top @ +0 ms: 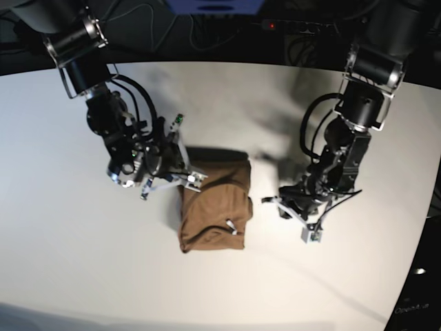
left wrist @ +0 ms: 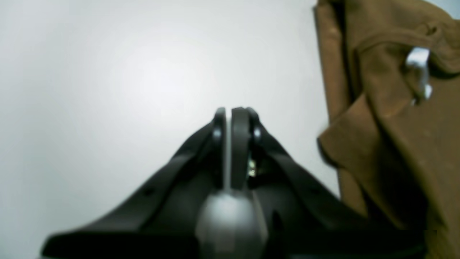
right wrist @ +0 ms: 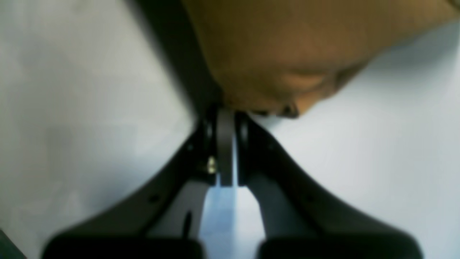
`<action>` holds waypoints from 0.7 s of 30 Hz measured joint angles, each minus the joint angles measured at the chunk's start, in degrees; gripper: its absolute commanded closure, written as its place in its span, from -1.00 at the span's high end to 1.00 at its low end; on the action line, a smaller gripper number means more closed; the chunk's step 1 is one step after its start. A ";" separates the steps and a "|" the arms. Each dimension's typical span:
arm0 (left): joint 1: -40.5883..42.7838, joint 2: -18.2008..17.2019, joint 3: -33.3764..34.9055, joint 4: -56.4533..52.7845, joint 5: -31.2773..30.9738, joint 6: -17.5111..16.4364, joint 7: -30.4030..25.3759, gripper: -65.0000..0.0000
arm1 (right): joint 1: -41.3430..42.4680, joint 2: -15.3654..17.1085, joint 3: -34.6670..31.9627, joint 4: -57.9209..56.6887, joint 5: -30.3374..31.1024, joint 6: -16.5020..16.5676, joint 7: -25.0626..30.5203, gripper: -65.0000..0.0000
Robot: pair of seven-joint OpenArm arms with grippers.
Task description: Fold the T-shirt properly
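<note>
Base view shows the T-shirt point(top: 214, 206) folded into a compact block on the white bench point(top: 62, 227), its white tag point(top: 231, 227) showing. Left pincer point(left wrist: 228, 109) is closed and empty, just beside the shirt. Right pincer point(right wrist: 225, 114) is closed at the shirt's upper corner; whether it pinches fabric is unclear.

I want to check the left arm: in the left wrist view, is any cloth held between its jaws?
No. The left gripper is shut over bare white table, and the T-shirt lies apart at its side.
</note>
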 measured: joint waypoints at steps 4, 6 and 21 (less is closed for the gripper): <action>4.83 -2.99 -5.90 9.20 0.72 0.98 7.56 -0.91 | 0.07 0.81 0.07 0.00 0.07 0.02 0.07 -1.00; 6.91 -4.50 -8.96 13.55 1.09 0.85 9.88 -0.91 | 0.02 1.49 1.20 -0.02 0.04 0.04 0.26 -1.00; 33.62 -16.61 -38.03 36.65 1.11 -0.04 17.70 -0.91 | -10.01 15.65 14.34 1.25 1.77 -0.20 9.94 -1.00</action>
